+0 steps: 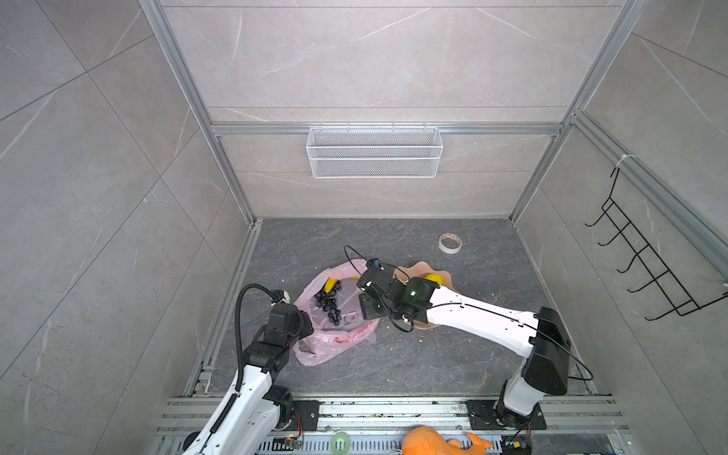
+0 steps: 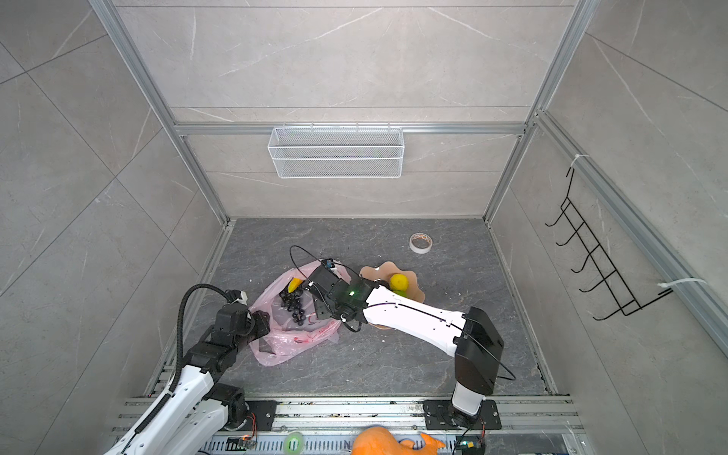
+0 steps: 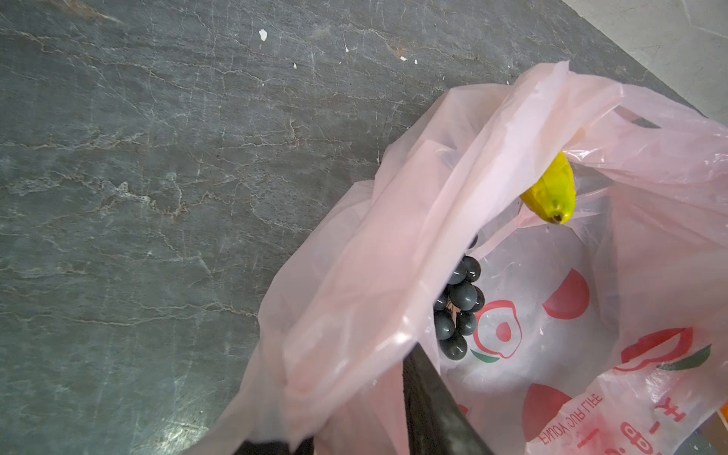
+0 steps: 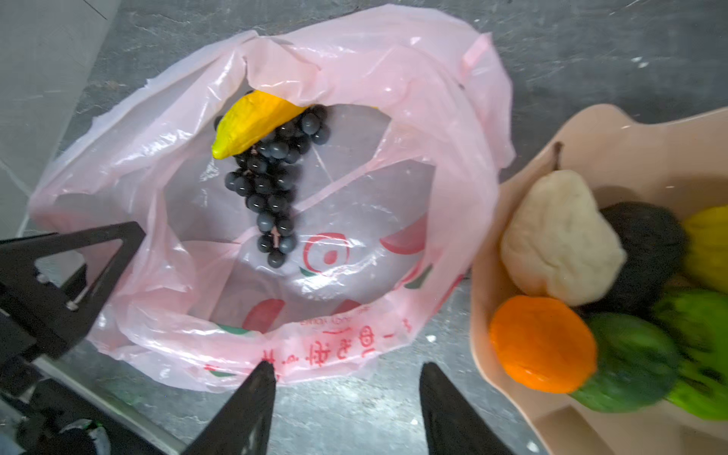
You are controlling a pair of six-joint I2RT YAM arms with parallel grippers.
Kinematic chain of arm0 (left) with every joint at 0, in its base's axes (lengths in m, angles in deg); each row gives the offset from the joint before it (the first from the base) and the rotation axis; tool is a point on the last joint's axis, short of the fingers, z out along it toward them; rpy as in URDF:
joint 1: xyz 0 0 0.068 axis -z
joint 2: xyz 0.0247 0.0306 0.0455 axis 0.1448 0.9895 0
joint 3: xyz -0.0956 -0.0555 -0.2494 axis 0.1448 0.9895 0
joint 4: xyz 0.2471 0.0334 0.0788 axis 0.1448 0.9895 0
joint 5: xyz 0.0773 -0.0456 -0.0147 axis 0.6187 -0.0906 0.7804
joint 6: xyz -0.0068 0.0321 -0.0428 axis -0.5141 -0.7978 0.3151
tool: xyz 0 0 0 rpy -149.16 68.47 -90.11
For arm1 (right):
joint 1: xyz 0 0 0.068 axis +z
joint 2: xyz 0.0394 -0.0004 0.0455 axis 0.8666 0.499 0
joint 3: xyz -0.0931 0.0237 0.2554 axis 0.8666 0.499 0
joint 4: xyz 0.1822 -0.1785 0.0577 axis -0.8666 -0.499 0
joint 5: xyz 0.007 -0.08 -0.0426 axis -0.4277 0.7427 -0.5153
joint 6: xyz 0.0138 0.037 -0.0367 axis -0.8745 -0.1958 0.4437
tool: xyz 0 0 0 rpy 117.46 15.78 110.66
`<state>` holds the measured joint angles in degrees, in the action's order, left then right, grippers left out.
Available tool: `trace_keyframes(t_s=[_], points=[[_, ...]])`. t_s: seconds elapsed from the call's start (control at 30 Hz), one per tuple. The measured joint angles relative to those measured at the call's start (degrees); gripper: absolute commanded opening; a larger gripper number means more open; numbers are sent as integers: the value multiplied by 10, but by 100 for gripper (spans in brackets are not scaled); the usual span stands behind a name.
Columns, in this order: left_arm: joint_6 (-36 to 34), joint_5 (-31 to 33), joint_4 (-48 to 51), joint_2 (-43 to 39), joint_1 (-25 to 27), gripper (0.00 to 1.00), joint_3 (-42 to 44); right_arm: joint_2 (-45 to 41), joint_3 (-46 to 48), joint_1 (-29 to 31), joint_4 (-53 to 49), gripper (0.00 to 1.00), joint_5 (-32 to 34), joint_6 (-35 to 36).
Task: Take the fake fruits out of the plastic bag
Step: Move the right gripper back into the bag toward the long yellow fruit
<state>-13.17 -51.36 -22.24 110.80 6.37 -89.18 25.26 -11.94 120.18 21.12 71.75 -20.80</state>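
Grey marbled surface [image 3: 157,197] bears pink plastic bag [image 3: 394,275] printed "ENJOY YOUR LIFE".

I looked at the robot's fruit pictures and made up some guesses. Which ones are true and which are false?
1. The banana is inside the plastic bag. True.
2. The grape bunch is on the plate. False: it lies in the plastic bag, partly under the banana.
3. The orange is on the plate. True.
4. The right gripper is holding a fruit. False: it is open, with nothing between its jaws.
5. The tape roll is in the plastic bag. False: it lies on the table, apart from the bag.
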Motion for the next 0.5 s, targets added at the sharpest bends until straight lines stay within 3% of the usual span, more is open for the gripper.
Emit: trace_keyframes(t_s=[0.5], points=[[0,0,0,-1,0,38,0,191,-162,0,50,64,-12,-6]])
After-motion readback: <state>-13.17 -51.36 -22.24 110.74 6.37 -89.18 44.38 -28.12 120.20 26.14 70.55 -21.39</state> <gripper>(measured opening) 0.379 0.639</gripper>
